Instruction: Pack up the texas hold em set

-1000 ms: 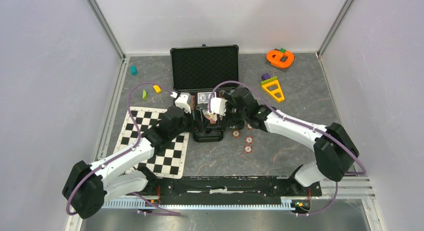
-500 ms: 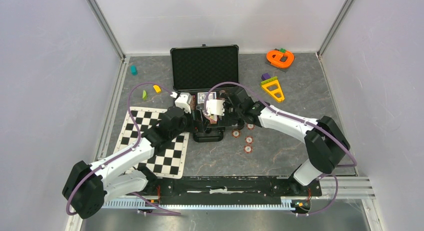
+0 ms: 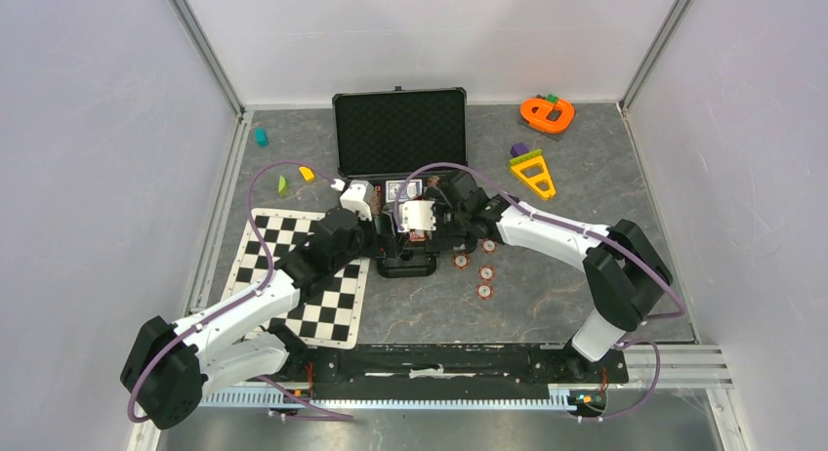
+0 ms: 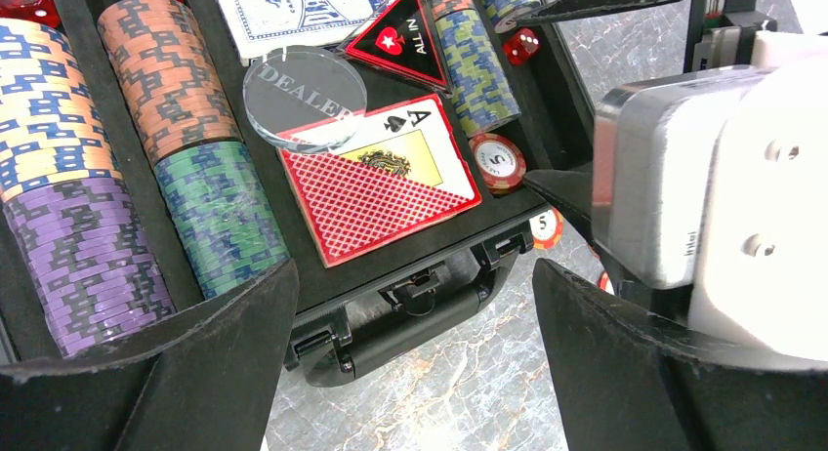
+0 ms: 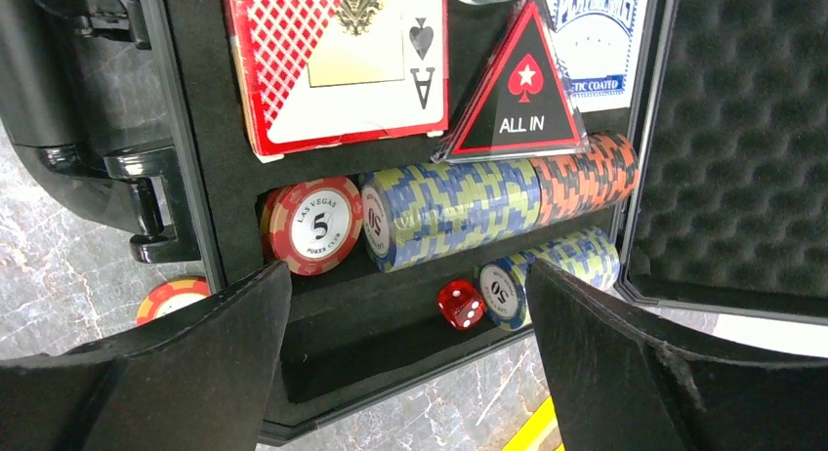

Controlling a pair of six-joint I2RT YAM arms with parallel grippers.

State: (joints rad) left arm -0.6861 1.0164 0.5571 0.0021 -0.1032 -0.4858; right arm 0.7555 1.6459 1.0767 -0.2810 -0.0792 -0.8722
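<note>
The black briefcase [image 3: 400, 134] lies open, its foam lid up at the back. In its base I see coloured chip stacks [image 4: 200, 212], a red card deck [image 4: 376, 183], a blue deck [image 4: 293, 7], a clear dealer button [image 4: 305, 98] and a red die [image 5: 461, 305]. One red-white chip [image 5: 314, 226] stands in a slot. Several more chips [image 3: 483, 291] lie on the table right of the case. My left gripper [image 4: 415, 275] hangs open over the handle [image 4: 420, 319], holding nothing. My right gripper [image 5: 408, 275] is open above the case's right slot, also holding nothing.
A black-white checkered mat [image 3: 303, 275] lies left of the case under my left arm. An orange toy [image 3: 547, 112] and a yellow-orange triangular toy [image 3: 533, 173] sit at the back right. Small teal [image 3: 261, 136], yellow [image 3: 307, 173] and green [image 3: 282, 184] pieces lie at the back left.
My right arm's elbow has swung left and its gripper has shifted slightly left over the case. The left arm has not moved.
</note>
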